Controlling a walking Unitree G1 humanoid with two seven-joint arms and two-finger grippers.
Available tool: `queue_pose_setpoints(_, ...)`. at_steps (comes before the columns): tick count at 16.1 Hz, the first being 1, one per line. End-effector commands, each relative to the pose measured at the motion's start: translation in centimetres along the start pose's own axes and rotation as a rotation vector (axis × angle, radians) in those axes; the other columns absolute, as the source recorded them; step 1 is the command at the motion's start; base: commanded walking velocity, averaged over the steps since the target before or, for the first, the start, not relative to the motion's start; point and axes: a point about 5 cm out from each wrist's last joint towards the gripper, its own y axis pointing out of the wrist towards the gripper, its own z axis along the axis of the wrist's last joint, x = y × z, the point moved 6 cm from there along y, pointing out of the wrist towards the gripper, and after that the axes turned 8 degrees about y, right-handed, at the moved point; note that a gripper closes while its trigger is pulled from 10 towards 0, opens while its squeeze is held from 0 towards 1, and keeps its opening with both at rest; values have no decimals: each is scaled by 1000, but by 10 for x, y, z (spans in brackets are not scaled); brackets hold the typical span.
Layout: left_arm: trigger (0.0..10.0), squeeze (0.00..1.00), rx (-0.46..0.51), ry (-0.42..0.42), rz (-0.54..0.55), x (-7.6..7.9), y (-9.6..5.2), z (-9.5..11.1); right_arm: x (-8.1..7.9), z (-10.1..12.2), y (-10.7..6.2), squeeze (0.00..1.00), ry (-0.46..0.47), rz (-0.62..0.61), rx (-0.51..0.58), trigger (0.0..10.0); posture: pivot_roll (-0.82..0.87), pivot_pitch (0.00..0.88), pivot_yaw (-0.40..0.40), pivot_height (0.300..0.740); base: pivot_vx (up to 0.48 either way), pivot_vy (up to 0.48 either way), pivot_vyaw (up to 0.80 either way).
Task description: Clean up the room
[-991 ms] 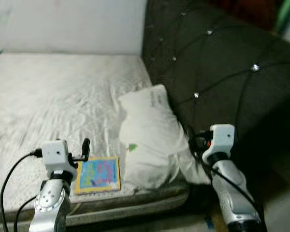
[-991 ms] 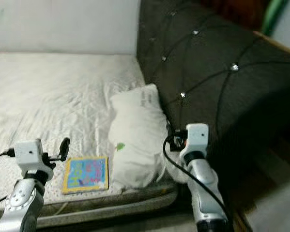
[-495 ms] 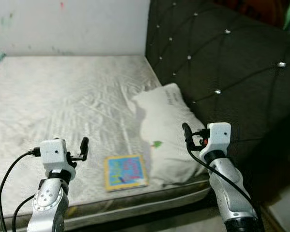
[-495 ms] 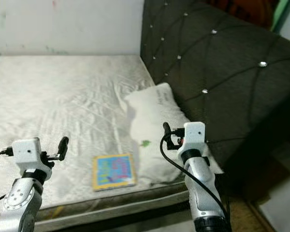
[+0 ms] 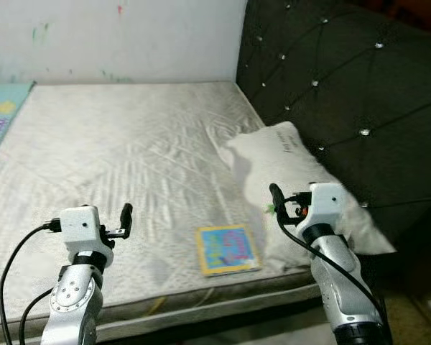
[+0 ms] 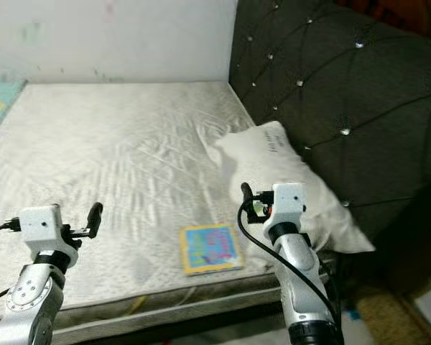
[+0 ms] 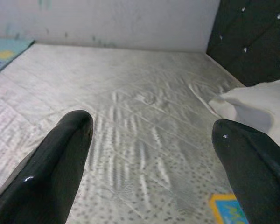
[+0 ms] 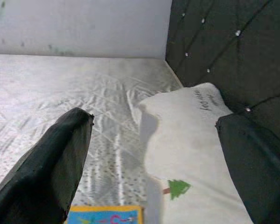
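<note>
**Two loose things at the bed's edge**

The bed (image 5: pixel 122 151) carries a pillow (image 5: pixel 302 180) against the headboard (image 5: pixel 345 86) and a book (image 5: pixel 228 249) flat near the front edge, just beside the pillow. Both hands hover spread and empty: left hand (image 7: pixel 151 154), right hand (image 8: pixel 154 163). A sideways nudge could push the thin book off the bed; the flat cover gives little to pinch.

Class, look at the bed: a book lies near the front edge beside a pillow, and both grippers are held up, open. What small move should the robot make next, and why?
Probably lower the right gripper toward the book. The book lies flat on the mattress near the front edge, close to the pillow, and sits just below and inboard of that open gripper. The left gripper is farther away.
</note>
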Motion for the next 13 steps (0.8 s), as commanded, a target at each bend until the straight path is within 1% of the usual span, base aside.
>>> queue_pose_setpoints(1,10000,0,-3,-4,-21,10,2,1,10,0,-3,0,-17,-25,-1,10000,-79,14,-35,740,0,480,800)
queue_pose_setpoints(3,10000,0,-3,-2,-22,10,2,1,9,0,-3,0,-13,-24,-1,10000,-79,15,-34,740,0,480,800)
queue_pose_setpoints(4,10000,0,-3,-1,-21,9,3,1,9,0,-2,0,-12,-25,1,10000,-78,15,-34,740,0,480,438)
queue_pose_setpoints(7,10000,0,-4,-1,-19,10,3,1,9,1,-2,0,-15,-20,2,10000,-78,15,-34,740,0,480,0)
queue_pose_setpoints(11,10000,0,-6,-1,-20,10,4,0,7,1,-1,0,-17,-16,5,10000,-79,14,-34,740,0,480,687)
queue_pose_setpoints(13,10000,0,-7,-1,-20,10,4,0,7,1,-1,0,-16,-18,4,10000,-80,15,-34,740,0,480,0)
